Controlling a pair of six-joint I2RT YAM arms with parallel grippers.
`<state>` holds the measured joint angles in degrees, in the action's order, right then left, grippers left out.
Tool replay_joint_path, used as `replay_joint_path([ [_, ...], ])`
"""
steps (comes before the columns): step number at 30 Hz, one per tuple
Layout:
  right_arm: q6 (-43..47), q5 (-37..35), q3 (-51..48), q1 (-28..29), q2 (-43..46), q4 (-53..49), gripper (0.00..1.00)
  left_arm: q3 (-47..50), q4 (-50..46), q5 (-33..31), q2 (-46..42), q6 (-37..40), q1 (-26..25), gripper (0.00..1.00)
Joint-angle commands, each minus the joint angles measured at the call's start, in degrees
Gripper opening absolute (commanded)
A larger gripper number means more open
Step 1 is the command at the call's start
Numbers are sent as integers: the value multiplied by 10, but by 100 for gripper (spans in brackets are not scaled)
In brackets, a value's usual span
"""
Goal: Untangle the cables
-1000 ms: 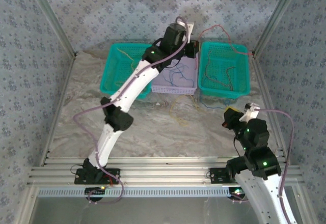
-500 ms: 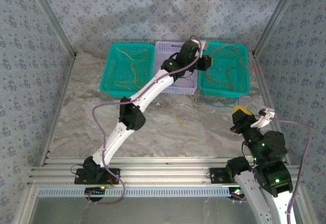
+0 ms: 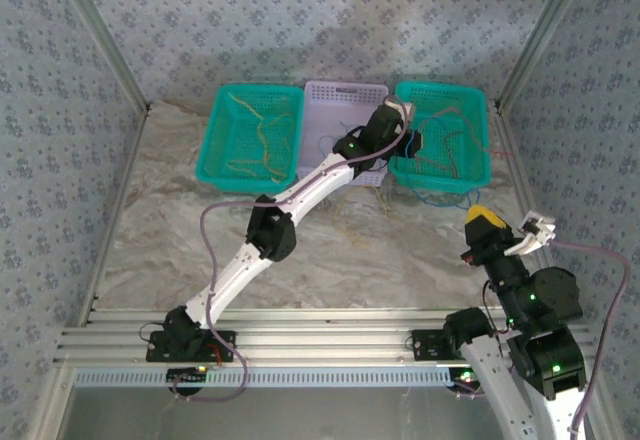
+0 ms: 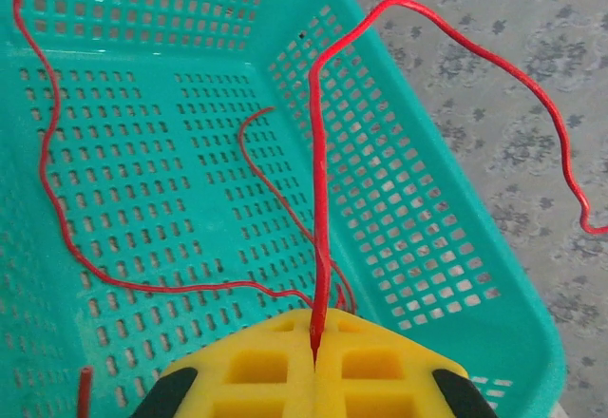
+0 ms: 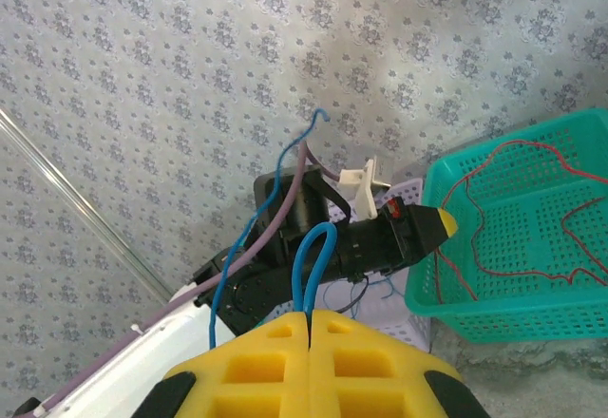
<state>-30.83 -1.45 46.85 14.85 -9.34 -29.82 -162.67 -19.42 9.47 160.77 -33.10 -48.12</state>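
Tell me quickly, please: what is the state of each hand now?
Left hand: closed, holding a red wire.
Right hand: closed, holding a blue wire.

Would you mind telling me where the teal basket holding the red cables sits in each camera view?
Top external: the teal basket is the rightmost of three at the back of the table.
Left wrist: it lies under the left gripper, its mesh wall running to the lower right.
Right wrist: at the right edge.
Shared landmark: the left gripper, shut on a red cable, at this basket.
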Motion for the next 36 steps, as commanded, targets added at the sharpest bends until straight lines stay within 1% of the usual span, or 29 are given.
replay_joint_path([
  [1,3,9,13,-3,9,1,0,-9,25,-17,13,-4,-1,0],
  [6,0,11,6,-3,10,2,0,-9,22,-16,22,-3,-1,0],
  [7,0,10,6,-3,10,2,0,-9,21,-17,23,-2,-2,2],
  [9,0,8,5,-3,10,2,0,-9,19,-17,23,-2,-3,3],
  [13,0,7,3,-3,10,4,0,-10,19,-17,23,1,-3,9],
  [19,-2,7,1,-3,10,6,0,-12,18,-15,20,4,-4,22],
  [23,-3,7,1,-3,10,5,0,-13,18,-12,15,5,-5,23],
  [26,-4,5,0,-4,10,6,0,-15,18,-13,9,9,-5,27],
  [27,-5,6,1,-4,10,7,0,-18,18,-13,6,11,-4,30],
  [30,-5,3,1,-4,9,7,0,-38,18,-19,-11,21,-3,43],
  [33,-6,-2,2,-4,8,8,0,-38,25,-32,-45,37,4,52],
  [36,-5,-7,4,-4,6,7,0,-38,26,-35,-75,39,16,64],
])
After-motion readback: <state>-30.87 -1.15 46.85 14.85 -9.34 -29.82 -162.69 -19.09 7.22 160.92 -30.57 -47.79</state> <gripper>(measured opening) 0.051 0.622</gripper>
